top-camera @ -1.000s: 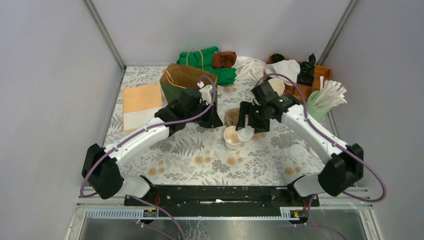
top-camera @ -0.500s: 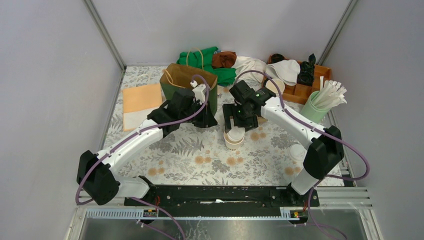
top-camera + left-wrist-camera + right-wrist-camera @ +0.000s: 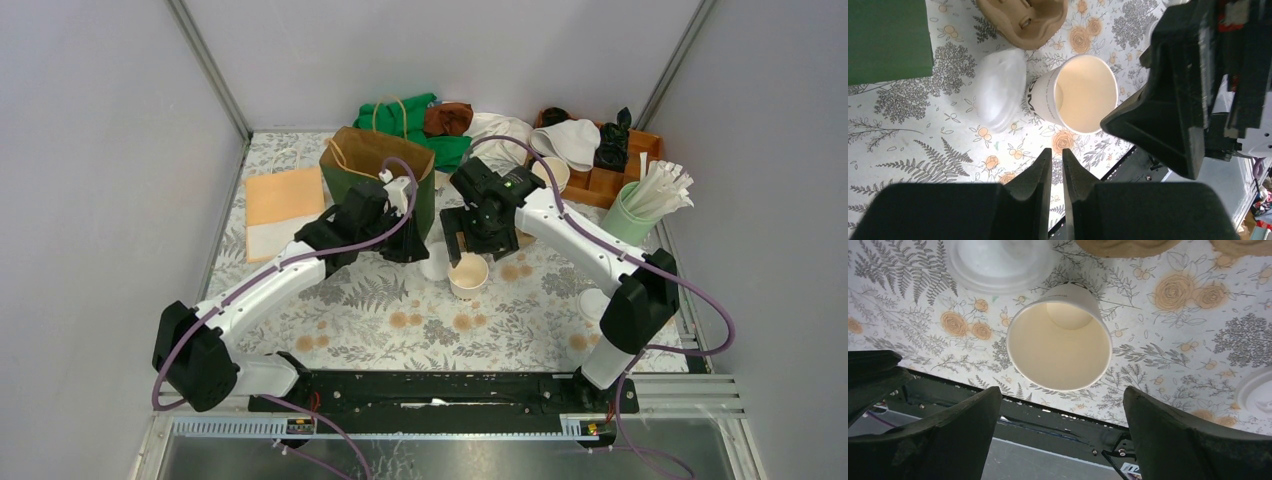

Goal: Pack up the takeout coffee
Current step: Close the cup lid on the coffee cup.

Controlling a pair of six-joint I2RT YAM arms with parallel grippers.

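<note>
The takeout coffee stands as a white paper cup (image 3: 468,274) with no lid on it, its cream inside showing (image 3: 1060,342) (image 3: 1083,92). A round white lid (image 3: 435,262) is tipped and still in motion just left of the cup (image 3: 1000,87) (image 3: 998,260). My right gripper (image 3: 490,228) hangs above and just behind the cup, its jaws wide open and empty (image 3: 1062,390). My left gripper (image 3: 410,246) hovers left of the lid, jaws nearly together with nothing between them (image 3: 1057,152).
A green paper bag (image 3: 375,165) stands behind the left gripper. The brown pulp carrier (image 3: 1023,20) lies just behind the cup. A second lid (image 3: 597,303) sits at the right. Straws in a green holder (image 3: 645,200), a wooden tray (image 3: 610,170) and orange napkins (image 3: 285,205) ring the area.
The right arm swung left and back over the cup and its jaws opened wide. The lid it carried beside the cup now is tipped and still in motion left of the cup.
</note>
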